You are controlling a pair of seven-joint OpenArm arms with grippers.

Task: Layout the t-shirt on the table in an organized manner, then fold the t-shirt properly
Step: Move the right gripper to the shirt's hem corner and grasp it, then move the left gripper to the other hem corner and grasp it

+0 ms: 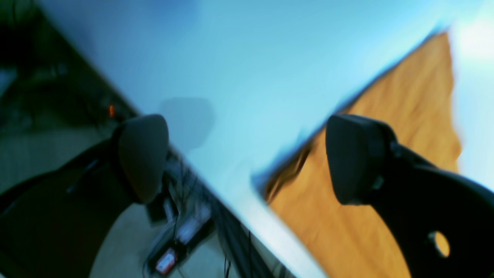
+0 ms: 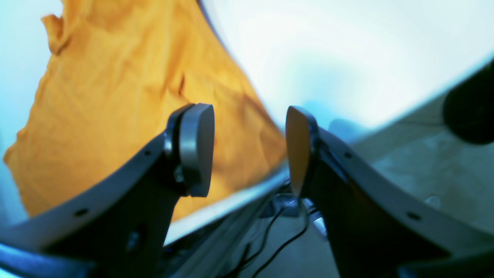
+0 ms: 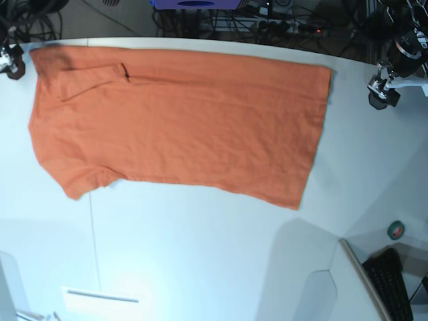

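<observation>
The orange t-shirt (image 3: pixel 180 120) lies spread flat along the far side of the white table (image 3: pixel 200 254), sleeves at the left and hem at the right. My left gripper (image 3: pixel 382 93) hovers just off the hem corner at the right; in its wrist view it (image 1: pixel 247 158) is open over the table edge, with the t-shirt (image 1: pixel 386 116) behind one finger. My right gripper (image 3: pixel 12 63) sits at the shoulder corner on the left. In its wrist view it (image 2: pixel 250 150) is open with nothing between its fingers, and the t-shirt (image 2: pixel 115 96) lies beyond them.
Cables and equipment (image 3: pixel 267 17) crowd the floor past the table's far edge. A keyboard (image 3: pixel 391 281) and a roll of tape (image 3: pixel 396 230) sit on a lower desk at the right. A thin dark seam (image 3: pixel 93 234) runs down the table's left part.
</observation>
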